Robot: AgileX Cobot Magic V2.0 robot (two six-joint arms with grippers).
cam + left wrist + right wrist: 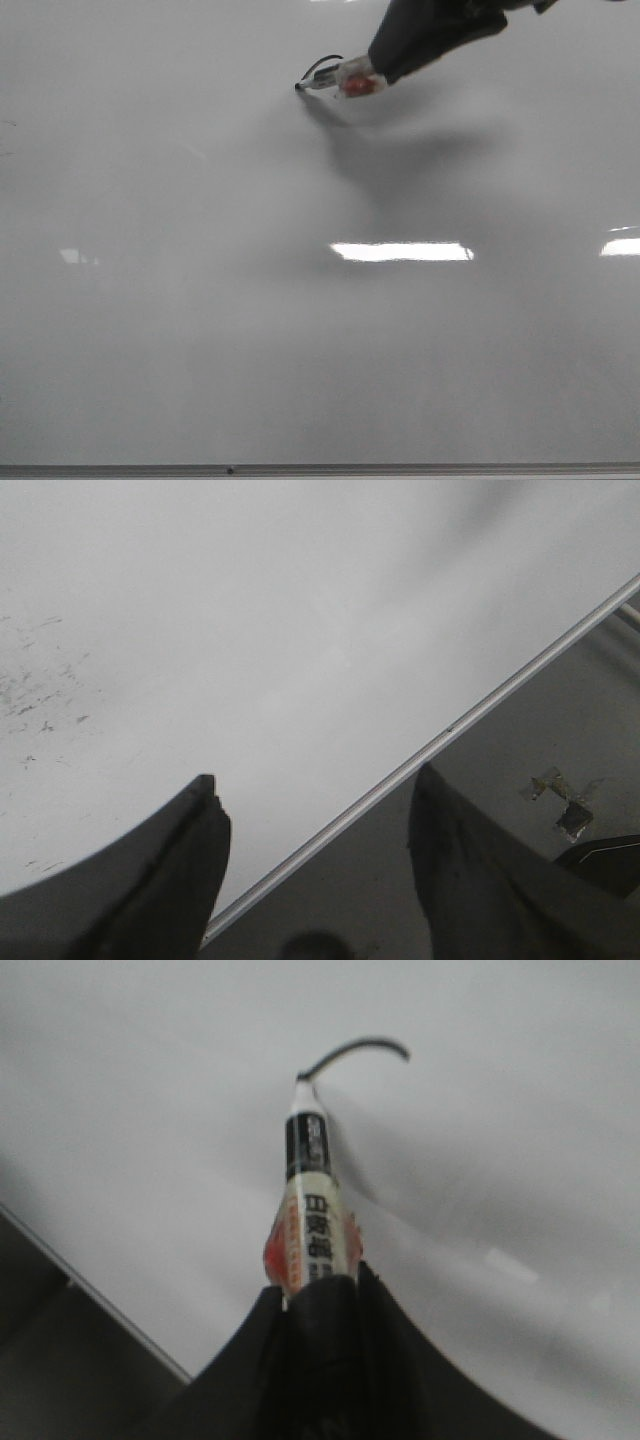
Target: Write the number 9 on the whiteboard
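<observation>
My right gripper (310, 1300) is clamped on the marker (305, 1210) at mid-barrel; the marker is light, rigid and slick, so I grip firmly. Its tip touches the whiteboard (200, 300) at upper centre of the front view, where the number 9 (355, 1052) is only a short arc. My left gripper (315, 850) is wide and holds nothing.

You saw bright ceiling-light reflections (402, 251) glaring on the whiteboard, and a dim grey floor (520, 730) beyond.
</observation>
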